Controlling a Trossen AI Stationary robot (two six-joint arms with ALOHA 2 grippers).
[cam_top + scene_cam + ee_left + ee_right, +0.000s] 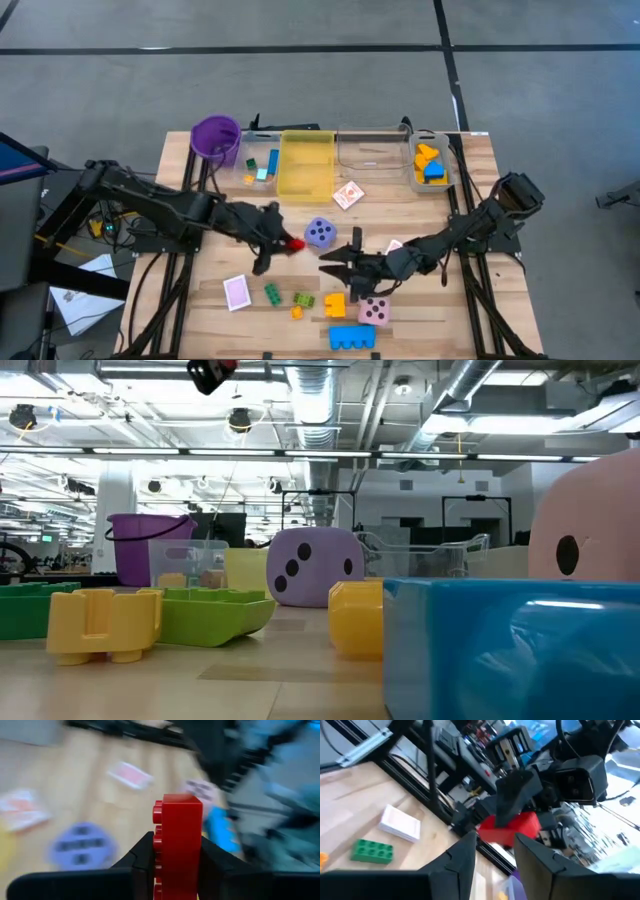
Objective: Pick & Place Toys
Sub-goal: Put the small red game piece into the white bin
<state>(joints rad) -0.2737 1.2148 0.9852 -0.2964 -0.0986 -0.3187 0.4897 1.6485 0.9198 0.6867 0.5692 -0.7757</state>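
Above mid-worktop, left gripper [283, 243] clamps red brick [177, 840] — carry step; next, release over a bin; right gripper [335, 260] open, empty

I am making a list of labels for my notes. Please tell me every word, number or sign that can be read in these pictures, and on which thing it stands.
No readable words or numbers in any view.
Purple die: black pips only, three on the face in the low view.
Pink die: black pips only.
Cards: print too small to read.
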